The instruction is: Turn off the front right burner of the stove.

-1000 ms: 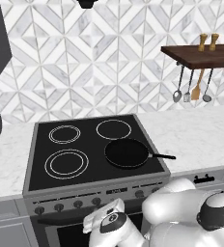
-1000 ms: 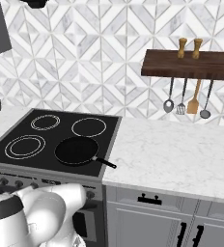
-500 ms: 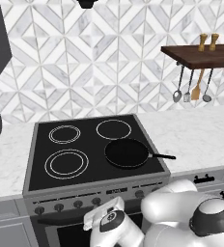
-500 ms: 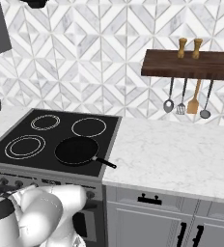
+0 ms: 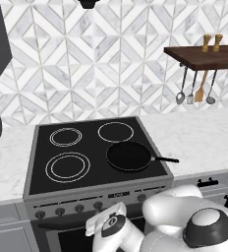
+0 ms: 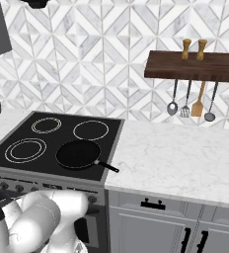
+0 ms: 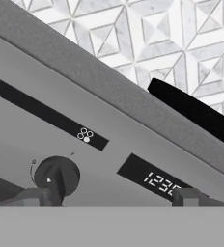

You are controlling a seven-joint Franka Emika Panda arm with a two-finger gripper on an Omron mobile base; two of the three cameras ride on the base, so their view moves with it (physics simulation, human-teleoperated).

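Jaws open, empty; a dark knob (image 7: 56, 176) on the stove (image 7: 109, 144) sits lower left, by the left fingertip (image 7: 34, 197), off-centre from the gripper (image 7: 111, 197).

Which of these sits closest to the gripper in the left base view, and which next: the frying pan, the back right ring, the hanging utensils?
Gripper is low at the stove front panel.
1. Frying pan, front right of the cooktop.
2. Back right ring, just behind the pan.
3. Hanging utensils, under the wall shelf, far right.
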